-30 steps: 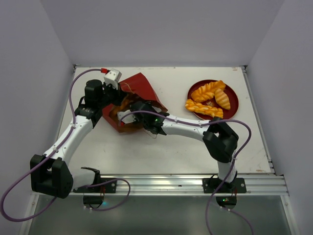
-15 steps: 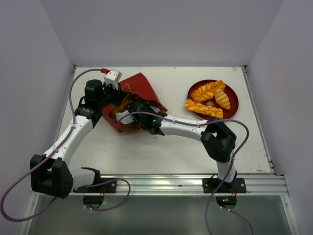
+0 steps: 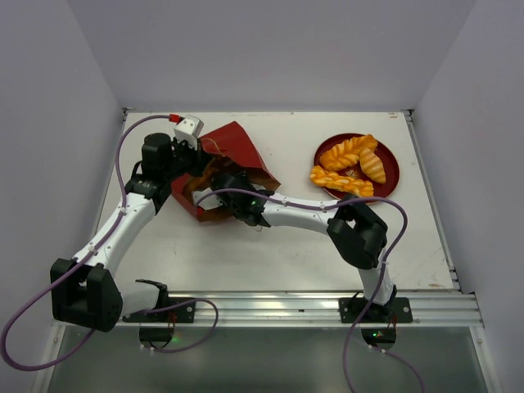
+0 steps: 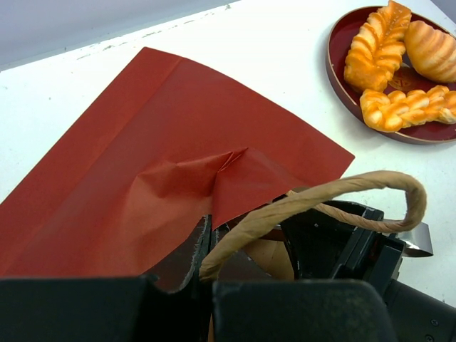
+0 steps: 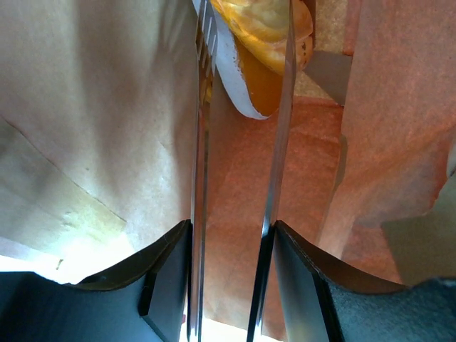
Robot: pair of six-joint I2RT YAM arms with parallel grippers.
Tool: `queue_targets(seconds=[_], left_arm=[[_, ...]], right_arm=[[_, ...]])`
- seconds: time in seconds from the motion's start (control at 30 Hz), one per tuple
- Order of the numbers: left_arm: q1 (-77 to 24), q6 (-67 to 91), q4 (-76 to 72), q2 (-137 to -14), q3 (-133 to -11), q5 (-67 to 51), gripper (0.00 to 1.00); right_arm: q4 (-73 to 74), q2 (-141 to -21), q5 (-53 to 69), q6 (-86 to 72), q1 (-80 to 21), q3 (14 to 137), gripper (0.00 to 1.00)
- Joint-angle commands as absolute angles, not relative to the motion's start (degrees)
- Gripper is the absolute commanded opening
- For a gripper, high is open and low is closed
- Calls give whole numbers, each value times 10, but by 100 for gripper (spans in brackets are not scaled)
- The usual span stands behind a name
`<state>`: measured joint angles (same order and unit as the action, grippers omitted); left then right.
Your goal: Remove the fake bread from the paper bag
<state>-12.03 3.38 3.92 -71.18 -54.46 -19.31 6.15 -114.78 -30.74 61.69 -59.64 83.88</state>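
The paper bag (image 3: 237, 147) lies on its side, red outside, brown inside; it fills much of the left wrist view (image 4: 178, 164). My left gripper (image 3: 192, 168) is shut on the bag's mouth rim beside a tan loop handle (image 4: 320, 199), holding the mouth up. My right gripper (image 3: 223, 194) reaches inside the bag. In the right wrist view its long metal fingers (image 5: 244, 21) stand a little apart, with a glossy orange-golden fake bread (image 5: 271, 21) between their tips. Three more fake breads (image 3: 348, 164) lie on the red plate.
The round red plate (image 3: 391, 164) sits at the back right, and also shows in the left wrist view (image 4: 335, 64). The bag's kraft walls (image 5: 107, 107) close in on both sides of my right fingers. White walls stand around the table.
My right arm has pushed a little further left into the bag's mouth. The left arm and the bag have stayed still.
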Motion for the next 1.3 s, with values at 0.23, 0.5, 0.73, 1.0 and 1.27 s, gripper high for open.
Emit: queue_targets(seconds=[0.23, 0.5, 0.73, 1.0, 1.27], left_arm=[[-123, 26, 25, -700, -539, -204, 0], [-122, 27, 25, -700, -538, -202, 0], [-122, 25, 25, -698, -538, -200, 0], [-122, 24, 26, -696, -538, -198, 0], [-122, 24, 26, -694, -537, -197, 0]], right_arm=[[34, -1165, -326, 617, -600, 879, 46], [46, -1145, -309, 599, -599, 878, 10], [54, -1119, -297, 589, -597, 864, 0], [62, -1078, -287, 577, -595, 833, 0], [69, -1025, -279, 565, -592, 790, 0]])
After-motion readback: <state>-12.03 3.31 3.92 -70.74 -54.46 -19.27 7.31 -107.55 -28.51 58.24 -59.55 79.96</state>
